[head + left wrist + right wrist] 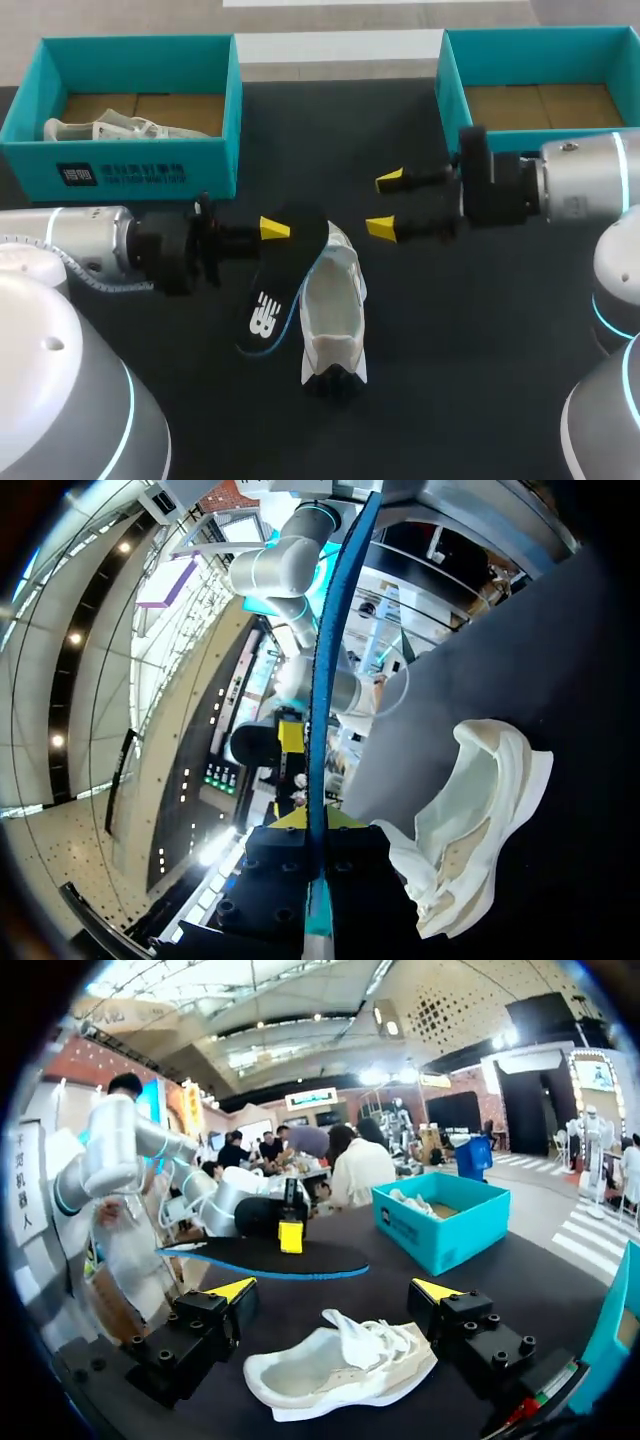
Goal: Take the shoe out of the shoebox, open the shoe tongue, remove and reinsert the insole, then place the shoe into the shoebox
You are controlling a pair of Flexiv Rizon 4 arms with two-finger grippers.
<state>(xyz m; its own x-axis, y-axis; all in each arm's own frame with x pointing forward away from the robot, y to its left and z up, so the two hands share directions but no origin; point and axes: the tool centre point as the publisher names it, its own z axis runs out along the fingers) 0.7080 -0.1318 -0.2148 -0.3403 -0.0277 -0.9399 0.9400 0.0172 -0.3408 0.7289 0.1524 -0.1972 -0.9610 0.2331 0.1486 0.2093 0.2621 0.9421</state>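
A white shoe (335,312) lies on the dark table (470,370), near its middle. My left gripper (275,228) comes in from the left and is shut on a black insole (272,292) with a blue edge, held up beside and over the shoe. In the left wrist view the insole (322,680) stands edge-on between the fingers of the left gripper (315,825), with the shoe (470,830) beside it. My right gripper (385,205) hangs open just right of the shoe's far end. From its wrist, the right gripper (335,1290) holds nothing; the shoe (340,1365) lies under it and the insole (270,1255) ahead.
A teal shoebox (130,165) at the back left holds a second white shoe (110,128). Another teal shoebox (455,95) at the back right shows only its cardboard floor. The first box (440,1225) also appears ahead of the right gripper.
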